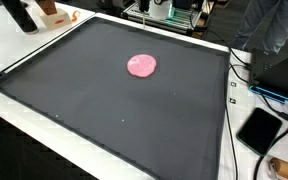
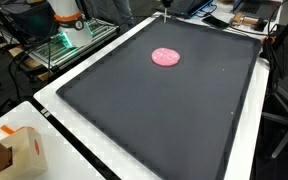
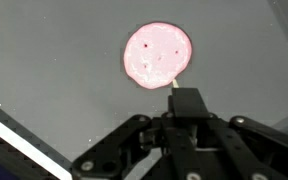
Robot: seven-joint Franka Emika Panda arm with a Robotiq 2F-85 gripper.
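Gripper hovering just short of a pink disc, jaws closed on a thin white stick.
The disc lies flat toward the far middle of a black mat; a black phone sits on the white table off its right edge.

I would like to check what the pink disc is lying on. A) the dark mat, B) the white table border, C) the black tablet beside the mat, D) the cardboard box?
A: in both exterior views the pink disc lies flat on the dark mat, with mat surface showing all around it and well inside the white border.
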